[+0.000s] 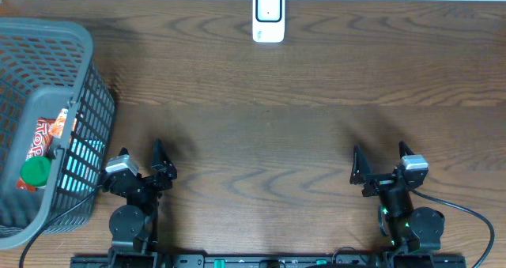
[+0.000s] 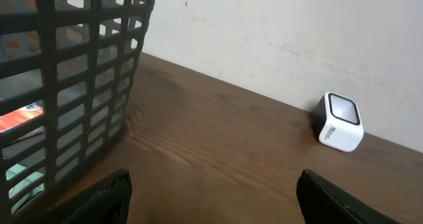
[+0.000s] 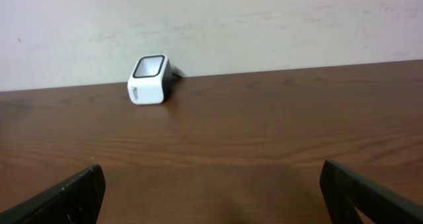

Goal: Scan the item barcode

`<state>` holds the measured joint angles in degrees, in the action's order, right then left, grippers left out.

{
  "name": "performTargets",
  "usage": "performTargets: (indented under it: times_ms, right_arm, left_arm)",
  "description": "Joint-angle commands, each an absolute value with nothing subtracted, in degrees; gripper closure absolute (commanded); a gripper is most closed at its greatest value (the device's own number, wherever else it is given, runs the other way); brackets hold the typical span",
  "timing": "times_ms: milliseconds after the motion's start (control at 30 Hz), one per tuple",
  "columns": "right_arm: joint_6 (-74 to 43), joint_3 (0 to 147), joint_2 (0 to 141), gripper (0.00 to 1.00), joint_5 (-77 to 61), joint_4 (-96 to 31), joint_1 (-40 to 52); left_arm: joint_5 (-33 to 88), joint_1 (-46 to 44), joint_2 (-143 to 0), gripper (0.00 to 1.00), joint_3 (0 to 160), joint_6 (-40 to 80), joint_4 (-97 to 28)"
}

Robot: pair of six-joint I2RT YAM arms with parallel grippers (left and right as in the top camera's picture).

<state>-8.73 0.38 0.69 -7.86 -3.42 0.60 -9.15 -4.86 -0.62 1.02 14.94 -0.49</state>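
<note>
Both grippers empty, jaws wide: left gripper, right gripper. Advice: left takes snack packet from basket by an edge, barcode clear for scanner.

Even, moderately bright light; soft shadows on the table (wrist views slightly blurred).

A: What surrounds the scene?
B: A dark brown, wood-grain table fills the overhead view under soft, even light.
A: And behind it?
B: A plain off-white wall, faintly scuffed and smudged, rises straight from the table's far edge; no window shows.
</note>
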Motion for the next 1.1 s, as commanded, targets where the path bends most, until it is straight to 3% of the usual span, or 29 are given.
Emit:
performTargets:
  times_ms: [0, 1067]
  right_arm:
    - [-9.37, 0.32, 0.38, 0.01, -7.57, -3.64, 0.84]
    - [-9.37, 0.32, 0.38, 0.01, -7.57, -3.64, 0.84]
  left_arm:
    - [-7.16, -4.56, -0.23, 0.2, 0.23, 14.15, -2.28]
    - [-0.64, -4.58, -4.14, 0.2, 10.85, 12.29, -2.79]
